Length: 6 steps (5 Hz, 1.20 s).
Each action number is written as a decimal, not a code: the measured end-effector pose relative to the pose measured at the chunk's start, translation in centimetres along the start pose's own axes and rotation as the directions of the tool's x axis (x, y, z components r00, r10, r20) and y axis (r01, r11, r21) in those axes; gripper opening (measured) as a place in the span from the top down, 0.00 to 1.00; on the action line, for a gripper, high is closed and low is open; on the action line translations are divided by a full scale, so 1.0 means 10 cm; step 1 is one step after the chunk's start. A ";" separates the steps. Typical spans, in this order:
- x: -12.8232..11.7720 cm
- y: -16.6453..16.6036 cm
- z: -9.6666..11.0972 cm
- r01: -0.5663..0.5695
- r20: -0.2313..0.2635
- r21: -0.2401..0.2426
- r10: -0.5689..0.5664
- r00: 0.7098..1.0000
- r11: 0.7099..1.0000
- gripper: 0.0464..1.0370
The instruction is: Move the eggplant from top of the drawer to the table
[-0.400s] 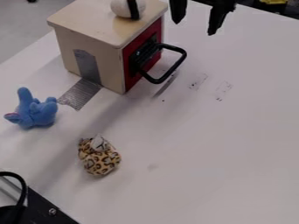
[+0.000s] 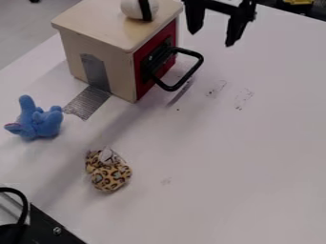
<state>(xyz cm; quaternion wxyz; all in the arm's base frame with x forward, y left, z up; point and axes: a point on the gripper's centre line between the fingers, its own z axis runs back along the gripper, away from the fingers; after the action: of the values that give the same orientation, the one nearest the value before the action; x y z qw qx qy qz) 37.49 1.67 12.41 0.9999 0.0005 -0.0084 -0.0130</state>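
- gripper [image 2: 210, 39] at the view's top edge, near the wooden drawer box [image 2: 96, 43]; its fingers stand well apart;
- white rounded object [image 2: 133, 9] with a black band, resting on the box's top; whether it is the eggplant, I cannot tell;
- blue plush toy [image 2: 43, 125] and leopard-print plush toy [image 2: 111, 177], apart from each other on the white table [image 2: 223, 167]

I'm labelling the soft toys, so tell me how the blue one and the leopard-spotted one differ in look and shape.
The blue toy is nearly all blue, while the spotted toy is tan with dark spots and a whitish patch. The blue toy has a long part sticking out, whereas the spotted toy is a compact, rounded bundle. Both look soft and rest on the white table.
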 end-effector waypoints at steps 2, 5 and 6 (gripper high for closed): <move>0.16 0.51 0.36 0.144 0.085 -0.024 -0.142 0.986 0.989 0.04; 0.10 0.90 0.25 0.422 0.050 0.001 -0.421 0.906 0.907 0.04; 0.05 0.93 0.13 0.449 0.006 -0.021 -0.449 0.894 0.893 0.04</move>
<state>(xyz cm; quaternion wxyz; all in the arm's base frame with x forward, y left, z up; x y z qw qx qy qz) 38.25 10.91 13.76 0.9698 -0.0083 -0.0085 -0.2434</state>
